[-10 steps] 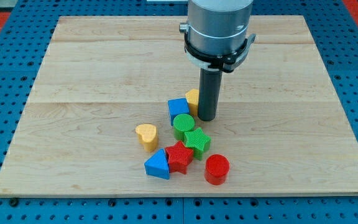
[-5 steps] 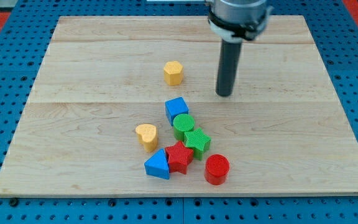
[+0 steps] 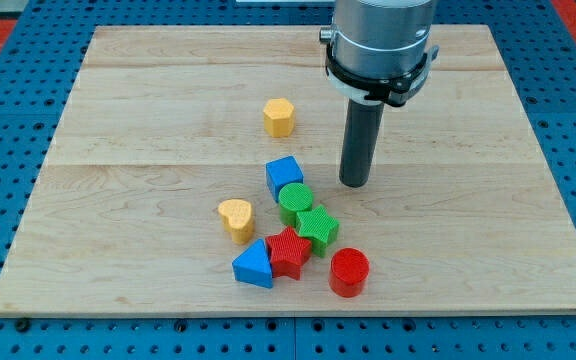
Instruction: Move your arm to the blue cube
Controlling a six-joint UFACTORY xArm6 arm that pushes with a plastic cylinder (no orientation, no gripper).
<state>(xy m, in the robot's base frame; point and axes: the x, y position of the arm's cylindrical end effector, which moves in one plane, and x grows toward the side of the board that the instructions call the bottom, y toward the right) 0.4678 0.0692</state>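
The blue cube [image 3: 284, 176] sits near the middle of the wooden board [image 3: 118, 120], at the top of a cluster of blocks. My tip [image 3: 354, 184] rests on the board a short way to the right of the blue cube, apart from it. A green cylinder [image 3: 294, 201] touches the cube's lower right side.
Below the cube lie a green star [image 3: 317, 227], a red star [image 3: 288, 250], a blue triangular block [image 3: 254, 265] and a red cylinder [image 3: 349, 272]. A yellow heart [image 3: 236, 218] sits to the lower left. A yellow hexagonal block [image 3: 279, 117] stands alone above the cube.
The yellow hexagonal block went from beside the cube up to the board's upper middle. My tip went up and right, then came back down towards the cube's right side.
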